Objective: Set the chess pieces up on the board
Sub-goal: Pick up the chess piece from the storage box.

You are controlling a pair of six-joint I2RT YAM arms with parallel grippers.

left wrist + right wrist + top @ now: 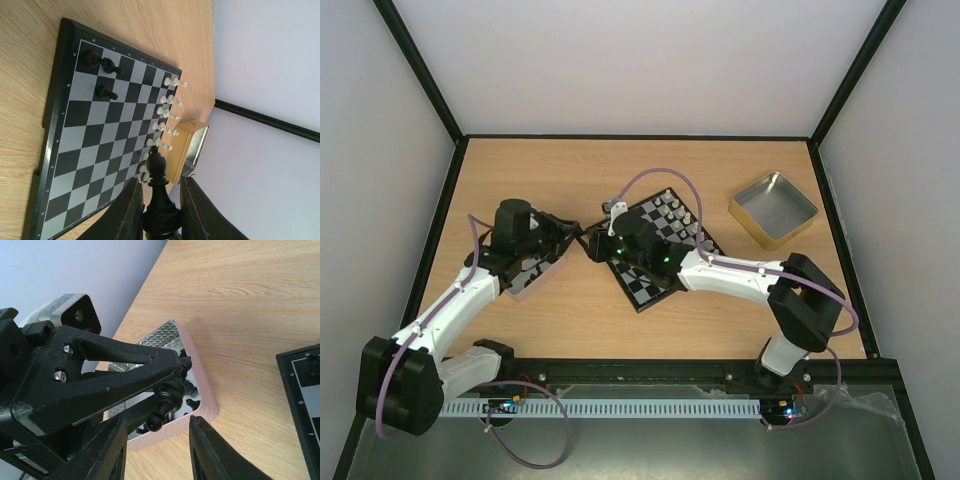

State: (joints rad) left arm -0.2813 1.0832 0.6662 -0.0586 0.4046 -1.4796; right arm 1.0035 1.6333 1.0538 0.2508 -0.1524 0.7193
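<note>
My left gripper is shut on a black bishop, held by its base with the head pointing past the fingertips. It hovers just left of the board. My right gripper is open, its jaws either side of that bishop's head without touching it. On the board a row of silvery-white pieces lines the far edge, and three black pieces stand near one corner. More black pieces lie in a pink tin.
A gold metal tin sits on the table to the right beyond the board. The right arm reaches across the board's middle. Black frame rails and white walls bound the table.
</note>
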